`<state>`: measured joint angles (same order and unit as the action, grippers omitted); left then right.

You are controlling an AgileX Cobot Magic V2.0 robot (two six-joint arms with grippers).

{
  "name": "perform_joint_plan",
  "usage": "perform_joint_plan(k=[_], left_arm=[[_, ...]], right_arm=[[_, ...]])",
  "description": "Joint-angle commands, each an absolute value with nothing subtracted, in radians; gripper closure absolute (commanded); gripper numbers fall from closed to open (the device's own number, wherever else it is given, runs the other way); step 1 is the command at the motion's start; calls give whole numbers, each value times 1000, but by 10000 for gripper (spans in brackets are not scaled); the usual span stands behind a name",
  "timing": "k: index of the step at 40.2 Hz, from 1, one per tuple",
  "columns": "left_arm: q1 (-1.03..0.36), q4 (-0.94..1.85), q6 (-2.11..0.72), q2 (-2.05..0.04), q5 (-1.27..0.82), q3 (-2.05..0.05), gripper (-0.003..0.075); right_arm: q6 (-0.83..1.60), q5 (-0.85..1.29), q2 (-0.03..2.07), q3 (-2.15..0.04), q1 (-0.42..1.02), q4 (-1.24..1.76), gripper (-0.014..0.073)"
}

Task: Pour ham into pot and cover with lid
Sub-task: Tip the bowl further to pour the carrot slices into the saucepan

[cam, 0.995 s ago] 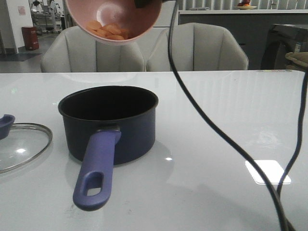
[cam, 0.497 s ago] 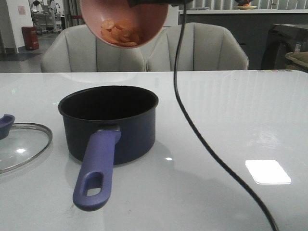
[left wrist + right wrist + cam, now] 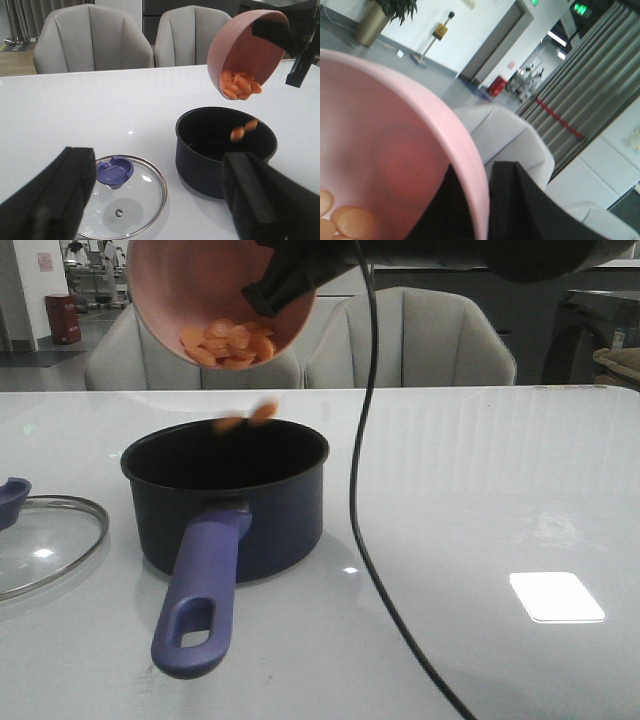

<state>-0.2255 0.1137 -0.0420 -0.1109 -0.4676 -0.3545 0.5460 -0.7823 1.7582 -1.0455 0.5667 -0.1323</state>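
Ham (image 3: 232,343) slices tumble from the tilted pink bowl (image 3: 170,285), gripped by the right claw (image 3: 275,290), into the pot (image 3: 228,495).

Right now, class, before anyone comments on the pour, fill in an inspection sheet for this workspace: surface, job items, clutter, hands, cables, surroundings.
Surface: white glossy table, bare apart from the job items; a bright window reflection lies on it.
Ham: most slices lie in the tilted pink bowl; two blurred slices are falling above the pot's mouth.
Pot: upright, uncovered, handle pointing toward the camera.
Lid: flat on the table beside the pot, knob up, apart from it.
Clutter: nothing seen.
Right hand: clamped on the bowl's rim, above the pot.
Left hand: open, empty, above the lid.
Cables: a black cable hangs over the table.
Surroundings: two grey chairs behind the table.
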Motion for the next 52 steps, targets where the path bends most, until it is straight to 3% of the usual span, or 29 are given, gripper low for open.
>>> perform_joint_plan(k=[1, 34, 42, 52], left_arm=[[-233, 119, -41, -122, -391, -382, 157], [-233, 119, -41, -122, -391, -382, 157], [-233, 119, -41, -122, -391, -382, 157], [-233, 119, -41, -122, -391, -382, 157]], right_arm=[[579, -963, 1725, -1066, 568, -147, 453], [953, -1041, 1758, -1008, 568, -262, 453], [920, -1041, 1756, -1008, 568, -211, 453], [694, -1035, 1682, -1008, 568, 187, 453]])
